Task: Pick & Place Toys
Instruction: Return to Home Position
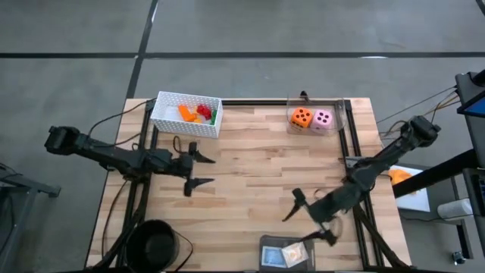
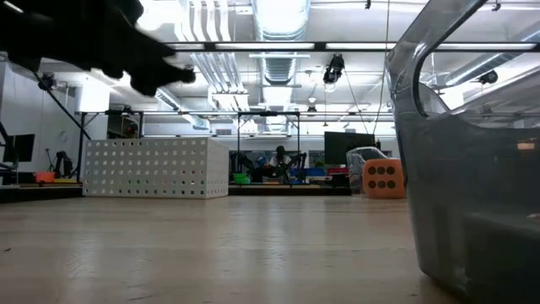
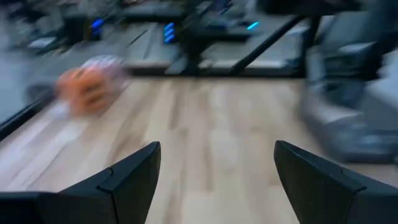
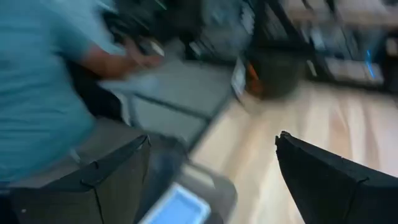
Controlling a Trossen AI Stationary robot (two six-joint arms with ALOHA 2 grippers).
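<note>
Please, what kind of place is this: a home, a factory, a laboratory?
Probably a robotics lab or workshop: the left gripper and right gripper hang open over a wooden table on bare concrete floor, with long ceiling lights and cluttered benches behind.

from here i see the wooden table (image 1: 250, 171) carrying a white basket (image 1: 168, 115) far left, a clear bin (image 1: 340, 114) far right, and a grey tray (image 1: 267, 244) at the near edge (all well apart).

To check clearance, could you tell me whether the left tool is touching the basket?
Apart. The high view shows bare table between the left tool and the basket.
</note>
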